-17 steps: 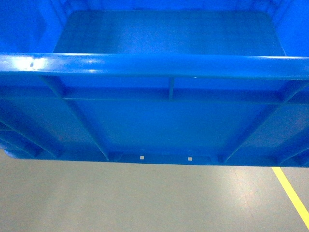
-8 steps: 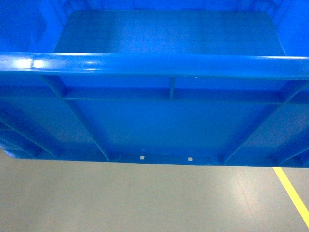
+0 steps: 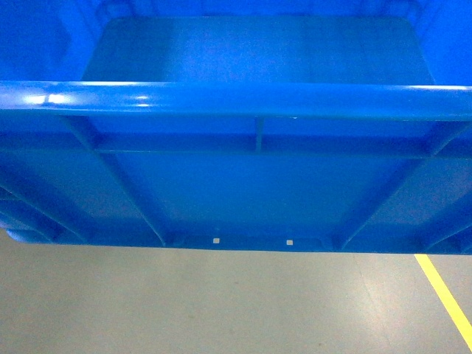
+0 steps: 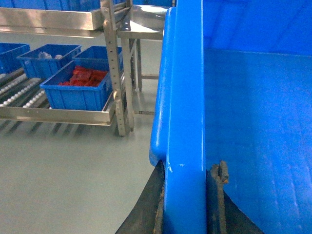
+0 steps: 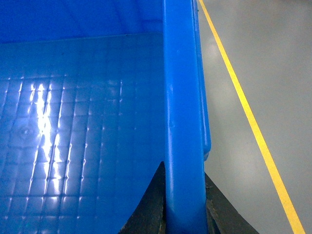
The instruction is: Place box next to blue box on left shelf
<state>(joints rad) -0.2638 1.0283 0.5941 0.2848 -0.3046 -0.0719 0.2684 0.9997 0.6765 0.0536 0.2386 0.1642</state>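
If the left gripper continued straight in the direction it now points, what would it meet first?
The left gripper is clamped on the crate rim, so the rim lies in its line. Farther ahead stands the metal shelf, though depth is unclear.

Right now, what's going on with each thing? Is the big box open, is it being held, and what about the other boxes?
Box: open-top, empty, held off the floor by both side walls.
Left gripper: jaws shut on the box's left wall.
Right gripper: jaws shut on the box's right wall.
Small bin on the shelf: open, holding red items.
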